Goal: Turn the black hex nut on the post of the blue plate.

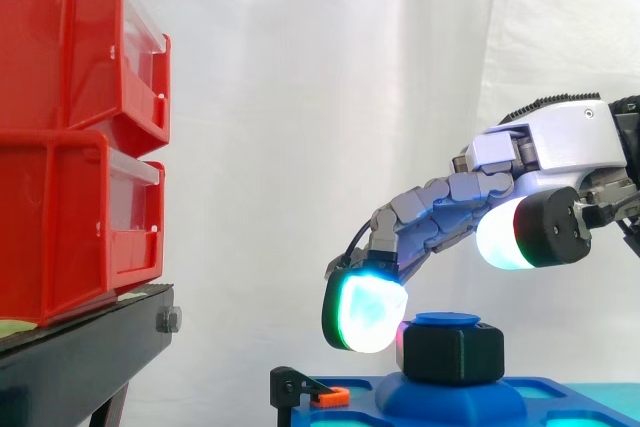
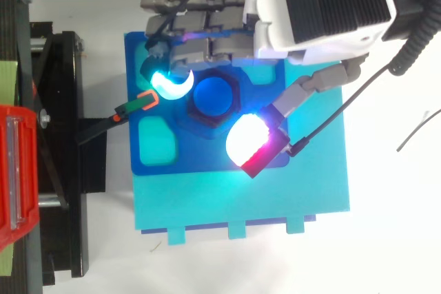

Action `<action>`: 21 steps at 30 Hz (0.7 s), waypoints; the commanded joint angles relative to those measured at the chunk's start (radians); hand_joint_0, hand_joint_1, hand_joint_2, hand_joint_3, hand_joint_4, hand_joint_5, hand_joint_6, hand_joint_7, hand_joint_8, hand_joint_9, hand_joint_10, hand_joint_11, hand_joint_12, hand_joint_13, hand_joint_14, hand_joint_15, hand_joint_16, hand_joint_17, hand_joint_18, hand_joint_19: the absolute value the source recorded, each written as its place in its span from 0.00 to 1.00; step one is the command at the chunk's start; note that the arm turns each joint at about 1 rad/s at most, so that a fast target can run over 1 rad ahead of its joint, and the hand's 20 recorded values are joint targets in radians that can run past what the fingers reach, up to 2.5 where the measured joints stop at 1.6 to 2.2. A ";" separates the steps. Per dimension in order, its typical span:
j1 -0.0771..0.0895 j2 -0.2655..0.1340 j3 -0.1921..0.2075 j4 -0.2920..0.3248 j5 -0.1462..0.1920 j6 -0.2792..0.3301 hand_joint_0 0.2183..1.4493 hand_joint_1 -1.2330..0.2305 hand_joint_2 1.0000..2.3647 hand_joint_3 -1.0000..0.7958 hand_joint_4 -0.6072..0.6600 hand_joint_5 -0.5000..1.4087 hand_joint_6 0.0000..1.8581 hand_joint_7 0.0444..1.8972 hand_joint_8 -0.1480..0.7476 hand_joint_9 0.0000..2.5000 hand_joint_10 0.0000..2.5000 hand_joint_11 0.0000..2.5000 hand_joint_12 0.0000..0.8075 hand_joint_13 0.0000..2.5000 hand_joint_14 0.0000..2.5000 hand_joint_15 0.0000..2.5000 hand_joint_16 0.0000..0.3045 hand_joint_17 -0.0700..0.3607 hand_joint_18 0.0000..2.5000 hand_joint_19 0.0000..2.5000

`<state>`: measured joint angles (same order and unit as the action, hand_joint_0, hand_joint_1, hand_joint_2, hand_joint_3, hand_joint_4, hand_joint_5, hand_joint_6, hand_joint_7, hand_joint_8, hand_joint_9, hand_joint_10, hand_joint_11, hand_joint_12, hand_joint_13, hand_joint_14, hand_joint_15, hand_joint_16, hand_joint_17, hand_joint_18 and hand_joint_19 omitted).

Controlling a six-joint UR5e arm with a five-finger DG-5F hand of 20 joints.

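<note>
Reckoned from above around the black hex nut (image 1: 452, 355): blocked from 10 to 2 o'clock by the hand (image 2: 324, 5) and its bent fingers (image 2: 200, 49). Crowded at 9 o'clock by a cyan pad (image 2: 165, 84) just beside the nut, then by a black clamp (image 2: 103, 123). Covered at 4 to 5 o'clock by the thumb's white-red pad (image 2: 247, 141), raised above nut height. Free from 6 to 8 o'clock over the blue plate (image 2: 207, 160). Walled farther out at 9 o'clock by the black stand (image 1: 70, 357) and red bins (image 1: 60, 147).

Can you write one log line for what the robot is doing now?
black hex nut: on post, not gripped | hand: open over it | fingertip: beside nut | blue plate: flat
</note>
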<state>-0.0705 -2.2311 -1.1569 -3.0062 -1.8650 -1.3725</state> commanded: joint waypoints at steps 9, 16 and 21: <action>-0.038 0.001 0.000 0.004 -0.051 -0.010 0.22 0.67 0.00 0.28 0.73 0.18 0.27 0.49 0.47 0.16 0.00 0.00 0.44 0.11 0.00 0.01 0.18 0.44 0.14 0.15; -0.066 0.001 0.005 0.003 -0.088 -0.016 0.22 0.67 0.00 0.28 0.73 0.18 0.27 0.49 0.48 0.16 0.00 0.00 0.44 0.11 0.00 0.01 0.18 0.44 0.14 0.15; -0.072 0.001 0.023 -0.016 -0.094 -0.016 0.22 0.67 0.00 0.28 0.73 0.18 0.27 0.49 0.48 0.16 0.00 0.00 0.44 0.11 0.00 0.01 0.18 0.44 0.13 0.15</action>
<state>-0.1392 -2.2304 -1.1466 -3.0094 -1.9546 -1.3881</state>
